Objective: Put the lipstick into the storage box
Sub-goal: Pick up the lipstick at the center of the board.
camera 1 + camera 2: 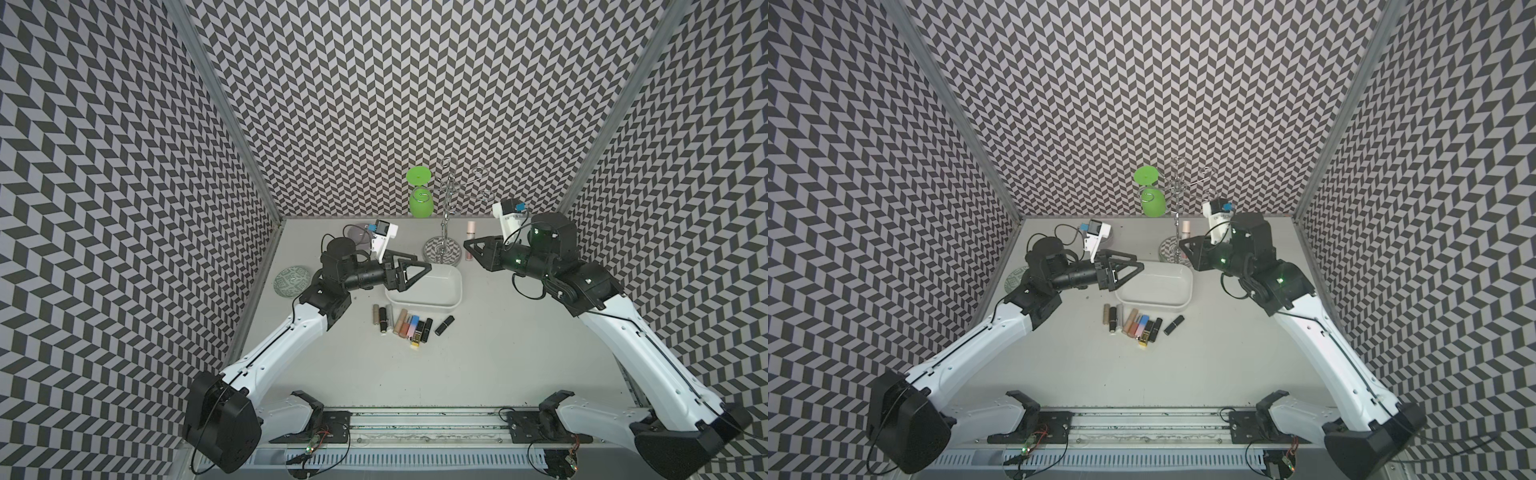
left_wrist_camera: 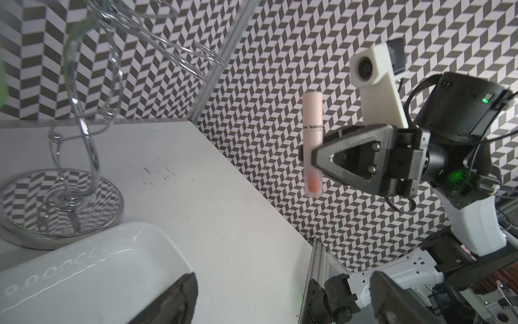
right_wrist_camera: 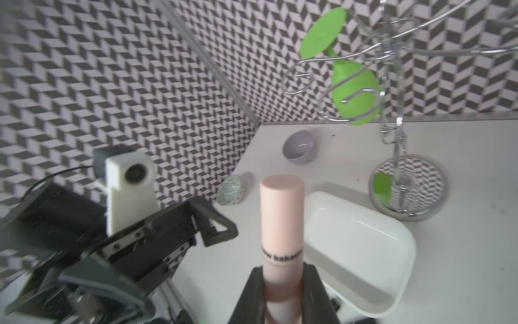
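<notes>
In a top view we see the pale table (image 1: 478,365) bearing the storage box (image 1: 419,308) at centre, lipsticks (image 1: 405,326) just below, a patterned plate (image 1: 291,281) left, a chrome stand (image 1: 435,250) above.

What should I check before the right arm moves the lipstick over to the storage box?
1. Grip: the right gripper is shut on the lipstick, tube upright: ok.
2. Room: the storage box is empty: ok.
3. Lipstick above the box: not ok; it is held off to one side, near the chrome stand.
4. Stand clear of the tube: ok; a gap shows in the left wrist view.
5. Drop path: cannot tell; the left gripper, open, overlaps the box's end in both top views, and it is well above the box, perhaps not right over it.
</notes>
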You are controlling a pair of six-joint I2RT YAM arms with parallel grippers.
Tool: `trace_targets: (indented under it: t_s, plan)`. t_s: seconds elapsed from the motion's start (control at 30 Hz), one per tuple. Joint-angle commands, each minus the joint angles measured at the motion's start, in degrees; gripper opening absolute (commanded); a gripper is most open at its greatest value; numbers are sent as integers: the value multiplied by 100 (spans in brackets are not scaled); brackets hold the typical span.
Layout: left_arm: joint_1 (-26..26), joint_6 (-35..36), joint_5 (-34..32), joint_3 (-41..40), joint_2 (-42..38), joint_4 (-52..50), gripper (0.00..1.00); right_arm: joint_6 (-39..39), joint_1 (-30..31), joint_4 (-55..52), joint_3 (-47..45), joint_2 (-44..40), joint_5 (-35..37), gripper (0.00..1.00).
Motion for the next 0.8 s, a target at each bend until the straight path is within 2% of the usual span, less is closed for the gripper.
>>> trace_targets:
  t_s: [0.0, 0.1, 0.27, 0.5, 0.77]
  plan:
    - [55, -216, 267, 322, -181, 101, 99, -185, 0, 766, 89, 278, -1562, 16]
    - [86, -342, 191, 293, -299, 99, 98, -81, 2, 1073, 73, 455, -2225, 16]
    - [144, -402, 115, 284, -438, -68, 96, 75, 69, 1418, 76, 698, -2819, 16]
    - [160, -582, 240, 354, -375, 92, 90, 66, 452, 1480, 160, 1041, -2953, 16]
    - [155, -591, 267, 371, -335, 106, 74, 142, 775, 1639, 258, 1305, -2929, 16]
